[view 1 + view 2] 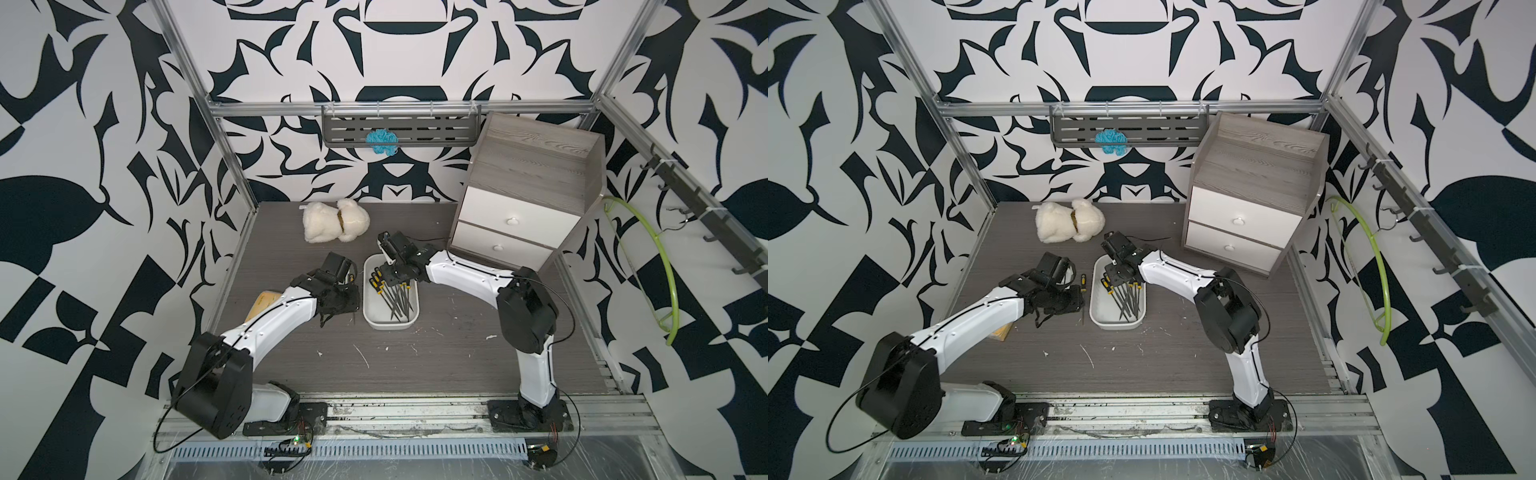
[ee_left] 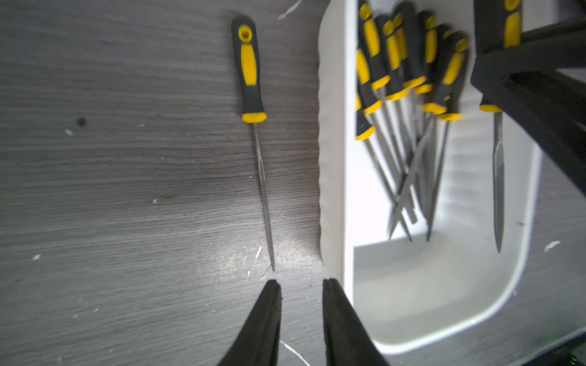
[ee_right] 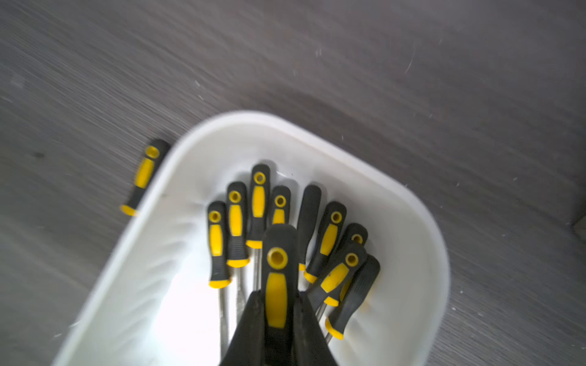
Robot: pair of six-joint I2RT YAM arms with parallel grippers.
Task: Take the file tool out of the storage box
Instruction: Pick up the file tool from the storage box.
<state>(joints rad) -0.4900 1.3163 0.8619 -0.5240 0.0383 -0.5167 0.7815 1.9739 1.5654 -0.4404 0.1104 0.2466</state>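
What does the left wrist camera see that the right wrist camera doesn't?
Left wrist only: the left gripper, open and empty, and the whole thin blade of the loose file on the table. Right wrist only: the far rounded end of the storage box. Both: the right gripper squeezing the handle of the held file, the box, its pile of files, the loose file's handle.

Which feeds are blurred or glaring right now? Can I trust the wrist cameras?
Right wrist view: motion-smeared box rim and table, glare whitening the box floor; the gripped file is readable. Left wrist view: loose file on the table sharp, files in the box soft. Both top views: evenly lit, crisp.
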